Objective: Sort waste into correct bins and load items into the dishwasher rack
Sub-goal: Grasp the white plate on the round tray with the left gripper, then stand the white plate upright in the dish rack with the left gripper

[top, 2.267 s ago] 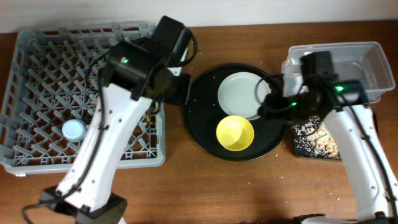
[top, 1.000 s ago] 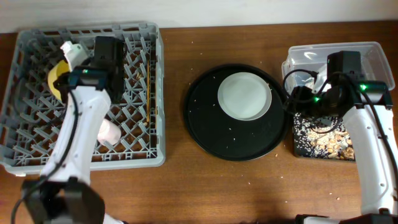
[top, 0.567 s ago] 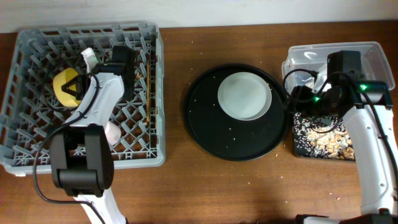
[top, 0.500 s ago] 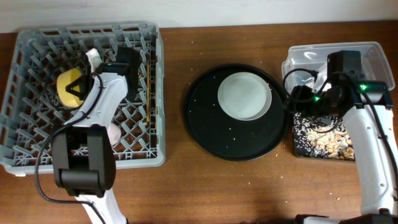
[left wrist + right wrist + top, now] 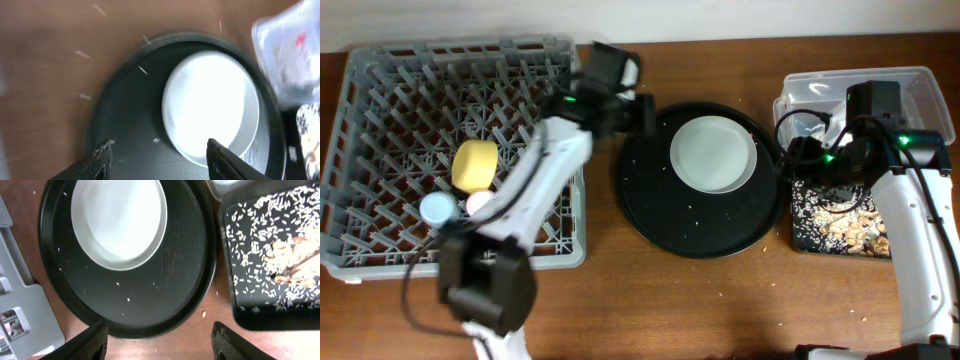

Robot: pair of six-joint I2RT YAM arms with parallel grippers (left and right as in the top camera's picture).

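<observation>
Left claw (image 5: pixel 159 161) moved from rack (image 5: pixel 380 80) to round tray (image 5: pixel 650 215), yellow bowl (image 5: pixel 473 165) racked

White arms (image 5: pixel 535 170), black, seemingly cabled joints.

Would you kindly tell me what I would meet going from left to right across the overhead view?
In order: light-blue cup → yellow bowl → plate → shallow black tray holding scraps.

- Grey rack (image 5: pixel 380 90), left; among its pegs the yellow bowl (image 5: pixel 473 165), with the blue cup (image 5: pixel 437 208) and pink cup (image 5: pixel 478 203) just below.
- Pale plate (image 5: pixel 712 153), centre, flat.
- Clear tub (image 5: pixel 920 100), upper right; black tray (image 5: pixel 800 237) below it, holding scraps (image 5: pixel 850 228).
</observation>
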